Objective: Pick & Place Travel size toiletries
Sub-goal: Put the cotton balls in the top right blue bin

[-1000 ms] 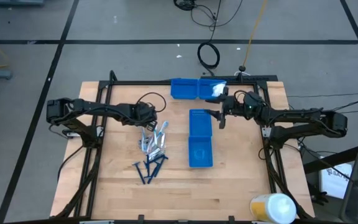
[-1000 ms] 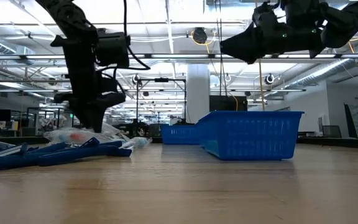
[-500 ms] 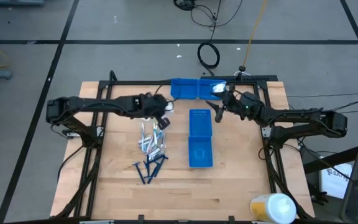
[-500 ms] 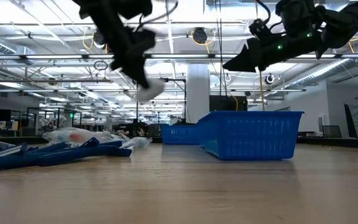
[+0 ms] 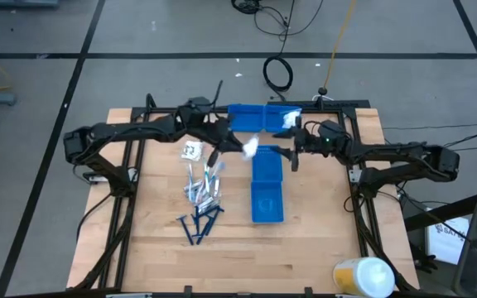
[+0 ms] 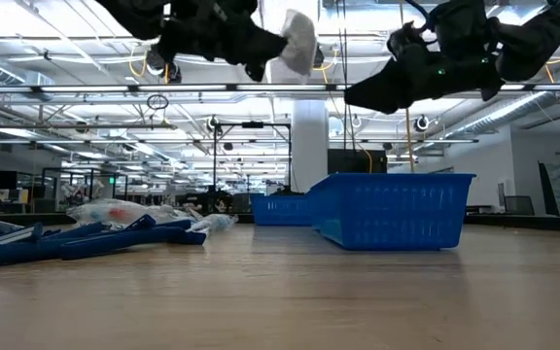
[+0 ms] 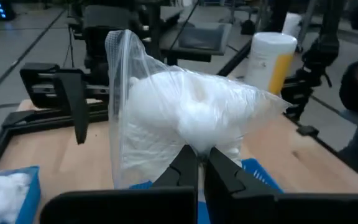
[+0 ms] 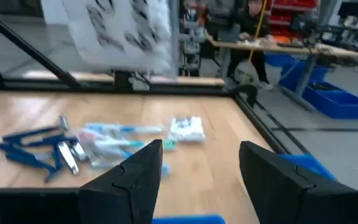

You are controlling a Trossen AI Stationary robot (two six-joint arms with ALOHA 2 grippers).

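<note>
The wooden table (image 5: 305, 240) carries a long blue bin (image 5: 267, 184) lying lengthwise down its middle, with two more blue bins (image 5: 244, 117) side by side at the far edge; the one on the right holds white packets (image 5: 287, 120).

The left arm (image 5: 139, 132) reaches across from its side, high above the wood, and its gripper (image 5: 237, 147) hangs just beside the near end of the long bin's far rim. Its fingers (image 7: 188, 163) are pinched together on a clear plastic packet (image 7: 179, 118) stuffed with white fluff, and the packet is lifted clear of everything, well up in the air in the low view (image 6: 297, 41).

The right arm (image 5: 396, 157) comes in from the other side, its gripper (image 5: 295, 155) hovering over the far end of the long bin with the fingers (image 8: 135, 174) spread wide and nothing between them.

Left of the long bin, a loose heap of toiletries (image 5: 205, 186) lies on the table: slim white and light-blue sticks and packets, with one white packet (image 5: 191, 151) resting apart toward the far side. Nearer the front edge sits a small cluster of dark blue razors (image 5: 199, 225), touching the heap.

At the front right corner stands a white and yellow canister (image 5: 363, 276).
</note>
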